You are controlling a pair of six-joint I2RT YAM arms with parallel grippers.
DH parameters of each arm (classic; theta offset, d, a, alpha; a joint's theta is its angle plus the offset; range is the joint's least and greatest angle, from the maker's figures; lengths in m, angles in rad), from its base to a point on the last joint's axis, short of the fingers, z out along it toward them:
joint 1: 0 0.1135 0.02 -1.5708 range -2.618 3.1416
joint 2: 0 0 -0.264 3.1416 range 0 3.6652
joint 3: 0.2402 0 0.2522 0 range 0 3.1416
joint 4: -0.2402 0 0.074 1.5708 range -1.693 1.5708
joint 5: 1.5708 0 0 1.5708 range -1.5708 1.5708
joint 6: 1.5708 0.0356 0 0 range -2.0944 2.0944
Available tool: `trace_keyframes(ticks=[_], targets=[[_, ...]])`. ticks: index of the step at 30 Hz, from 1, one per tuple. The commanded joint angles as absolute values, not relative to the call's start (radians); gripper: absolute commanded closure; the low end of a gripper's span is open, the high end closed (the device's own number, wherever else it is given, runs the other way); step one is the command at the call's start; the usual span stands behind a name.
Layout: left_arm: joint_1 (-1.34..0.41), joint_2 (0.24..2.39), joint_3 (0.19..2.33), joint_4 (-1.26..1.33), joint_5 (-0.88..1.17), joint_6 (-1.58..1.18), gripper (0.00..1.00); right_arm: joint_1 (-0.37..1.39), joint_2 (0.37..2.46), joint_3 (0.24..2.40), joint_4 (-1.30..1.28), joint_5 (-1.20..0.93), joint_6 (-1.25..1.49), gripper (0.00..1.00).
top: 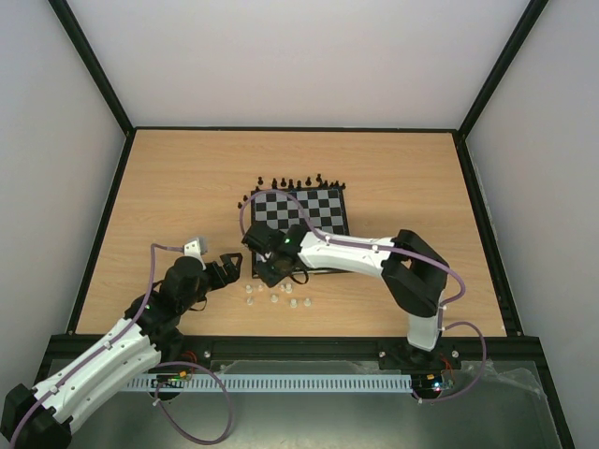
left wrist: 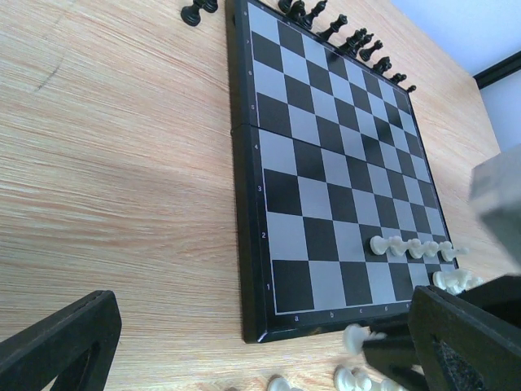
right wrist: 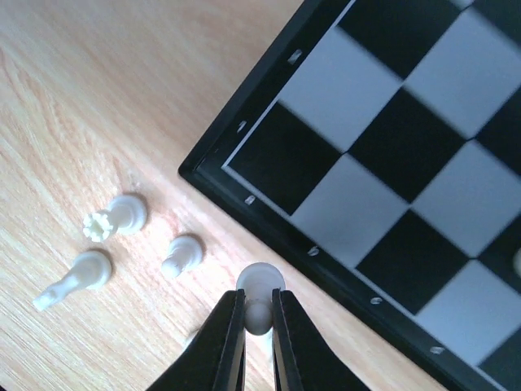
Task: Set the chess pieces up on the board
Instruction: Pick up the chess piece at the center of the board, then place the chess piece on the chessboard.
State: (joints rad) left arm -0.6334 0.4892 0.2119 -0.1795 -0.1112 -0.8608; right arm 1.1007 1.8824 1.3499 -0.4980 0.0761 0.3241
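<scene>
The board point(top: 323, 208) lies mid-table, its near-left corner also in the right wrist view point(right wrist: 244, 175). My right gripper point(right wrist: 259, 316) is shut on the head of a white pawn point(right wrist: 260, 285), over the wood just off that corner. My left gripper point(top: 227, 266) is open to the left of the board and holds nothing; its fingers point(left wrist: 61, 342) frame the board point(left wrist: 252, 244). A row of white pawns point(left wrist: 411, 247) stands on the board's second rank. Black pieces point(top: 299, 181) line the far edge.
Three loose white pieces point(right wrist: 114, 216) lie on the table left of the held pawn. More white pieces point(top: 276, 297) are scattered in front of the board's near edge. Two black pieces point(left wrist: 198, 10) stand off the board's far-left corner.
</scene>
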Motion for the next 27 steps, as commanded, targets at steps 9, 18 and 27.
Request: trace_keyframes(ticks=[9, 18, 27], targets=[[-0.627, 0.483, 0.197, -0.192, -0.121, -0.859, 0.0, 0.959, 1.873, 1.414, -0.592, 0.127, 0.29, 0.89], [-0.627, 0.483, 0.202, -0.196, -0.122, -0.857, 0.0, 0.932, 1.943, 1.435, -0.58, 0.117, 0.282, 0.89], [-0.627, 0.489, 0.204, -0.191, -0.123, -0.854, 0.01, 0.923, 1.972, 1.442, -0.577, 0.123, 0.28, 0.89]])
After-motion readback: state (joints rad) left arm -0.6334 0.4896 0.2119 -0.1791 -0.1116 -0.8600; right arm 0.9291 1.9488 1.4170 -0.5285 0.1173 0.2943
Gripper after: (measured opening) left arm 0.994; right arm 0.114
